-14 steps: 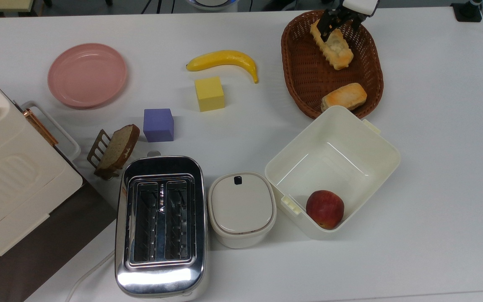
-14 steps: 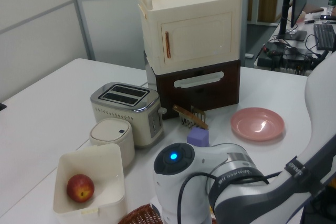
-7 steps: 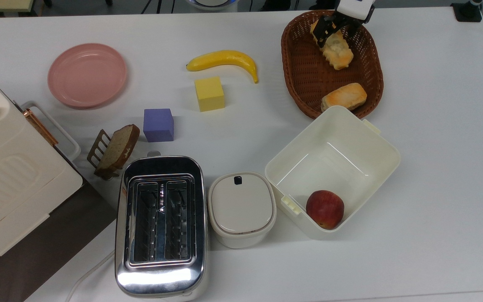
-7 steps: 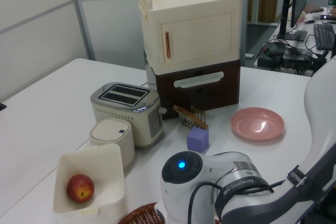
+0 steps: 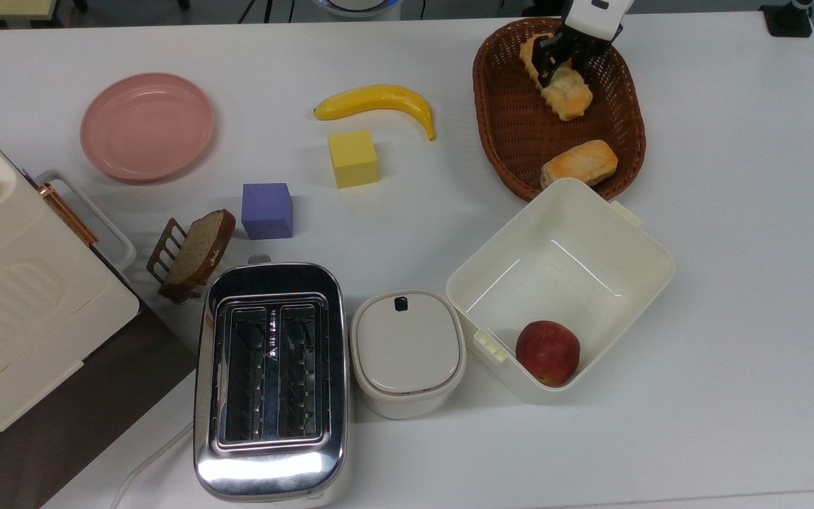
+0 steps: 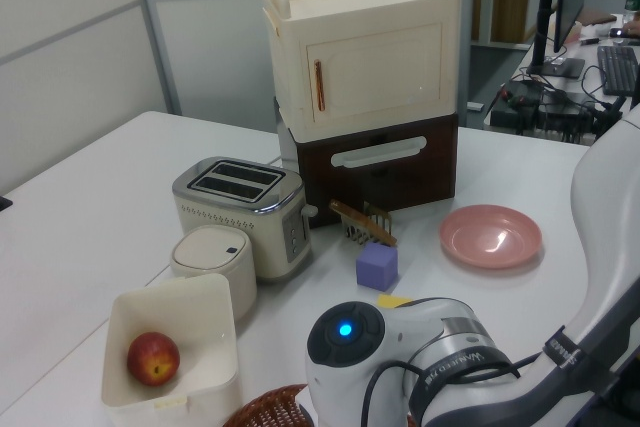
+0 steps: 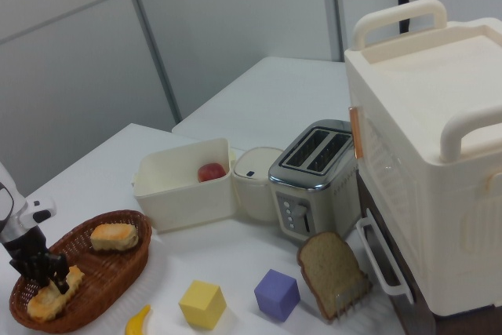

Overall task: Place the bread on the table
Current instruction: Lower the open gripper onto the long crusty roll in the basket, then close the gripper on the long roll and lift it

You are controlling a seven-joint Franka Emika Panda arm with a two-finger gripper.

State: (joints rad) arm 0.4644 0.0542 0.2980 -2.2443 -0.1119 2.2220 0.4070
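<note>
White worktop (image 5: 732,283) runs under everything you are looking at, with grey partition walls behind it in the left and right views. Your gripper (image 5: 561,60) is down in the brown wicker basket (image 5: 502,134) at the far right part of the worktop in the top view, and its dark fingers (image 7: 49,271) straddle the far end of the bread (image 5: 567,93), pinching it from both sides. The loaf lies inside the basket, near its far rim, not on the worktop. A short golden bun (image 5: 579,162) sits at the basket's near end, well apart from the loaf.

Just beside the basket's near rim you have an open cream box (image 5: 594,233) holding a red apple (image 5: 547,352). Toward the near edge stand a lidded cream pot (image 5: 408,351) and a chrome toaster (image 5: 270,382). Mid-worktop lie a banana (image 5: 376,103), a yellow cube (image 5: 353,158) and a purple cube (image 5: 267,210); a pink plate (image 5: 147,126) sits toward the top view's left.
</note>
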